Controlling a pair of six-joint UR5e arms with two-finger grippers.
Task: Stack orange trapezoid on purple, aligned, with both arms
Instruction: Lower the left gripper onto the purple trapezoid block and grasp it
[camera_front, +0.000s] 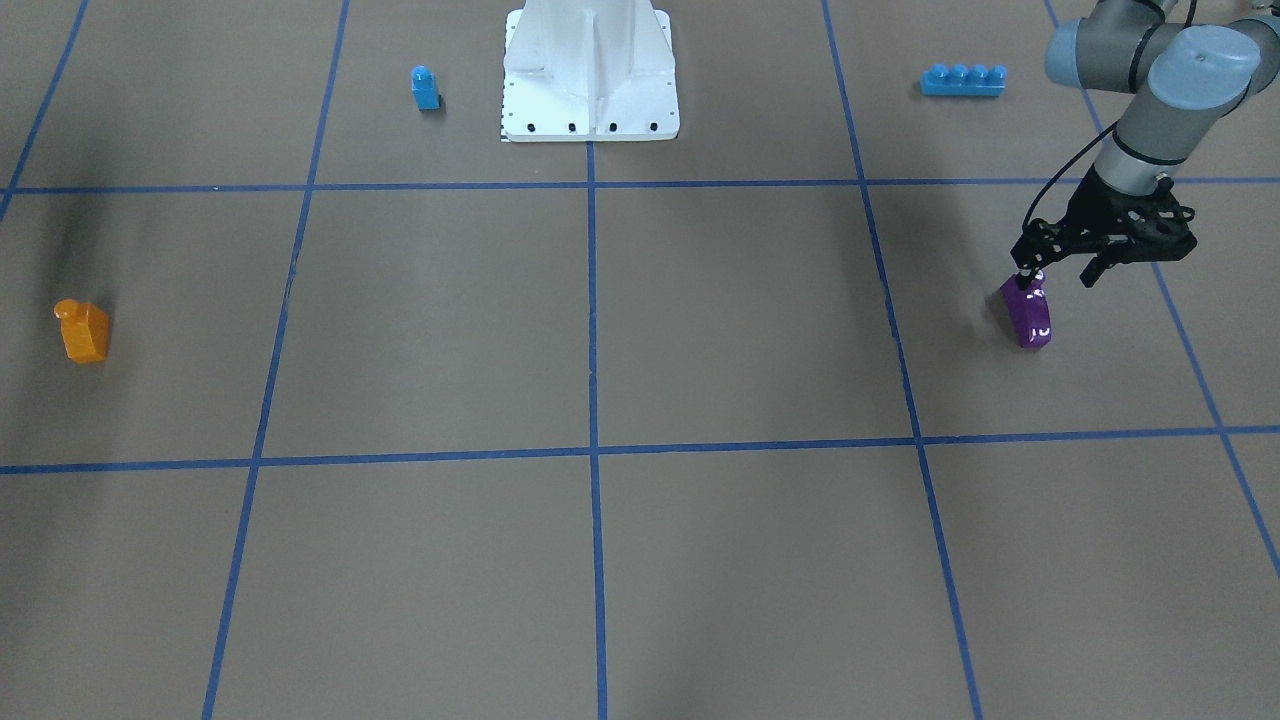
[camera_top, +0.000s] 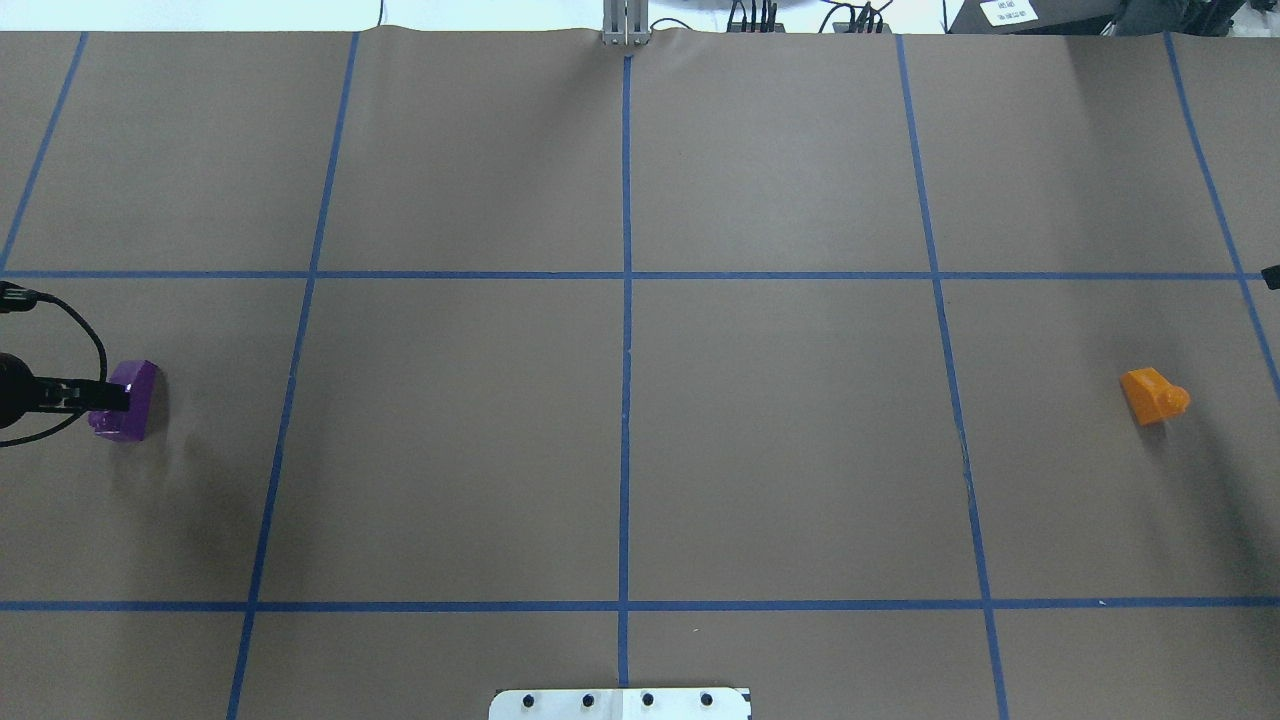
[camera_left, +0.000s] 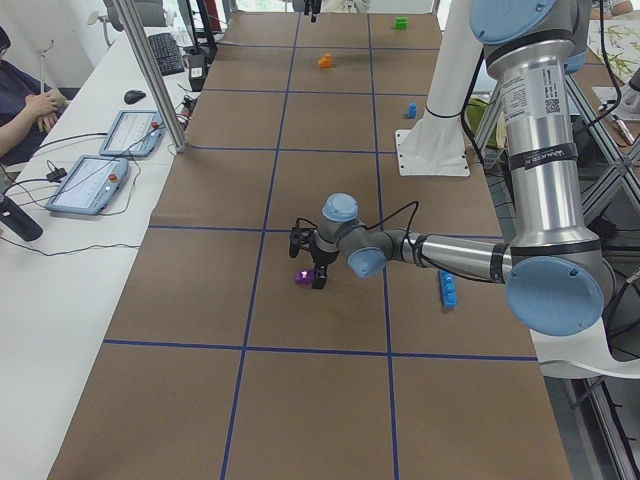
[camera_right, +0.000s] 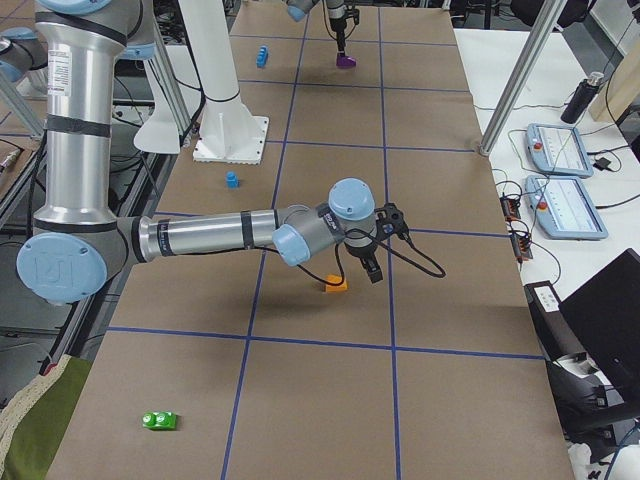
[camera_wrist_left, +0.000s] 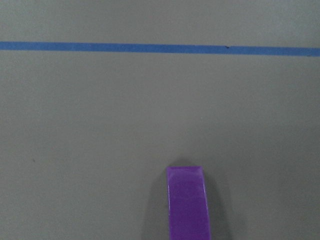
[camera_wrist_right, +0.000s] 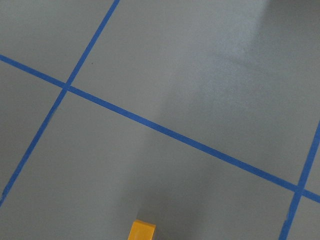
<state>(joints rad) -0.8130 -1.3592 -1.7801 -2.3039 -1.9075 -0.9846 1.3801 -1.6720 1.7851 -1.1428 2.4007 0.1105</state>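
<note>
The purple block (camera_front: 1027, 318) lies on the brown table at the robot's left; it also shows in the overhead view (camera_top: 130, 400) and at the bottom of the left wrist view (camera_wrist_left: 187, 205). My left gripper (camera_front: 1057, 275) hovers right over it, jaws apart, one finger by its stud. The orange trapezoid (camera_front: 83, 332) sits far off at the robot's right, also seen overhead (camera_top: 1152, 395) and at the bottom of the right wrist view (camera_wrist_right: 141, 230). My right gripper (camera_right: 368, 268) hangs just above and beside it; it is open.
A blue single-stud block (camera_front: 425, 88) and a blue four-stud brick (camera_front: 963, 80) lie either side of the white base pedestal (camera_front: 590, 75). A green block (camera_right: 160, 420) lies near the table's right end. Blue tape lines grid the table.
</note>
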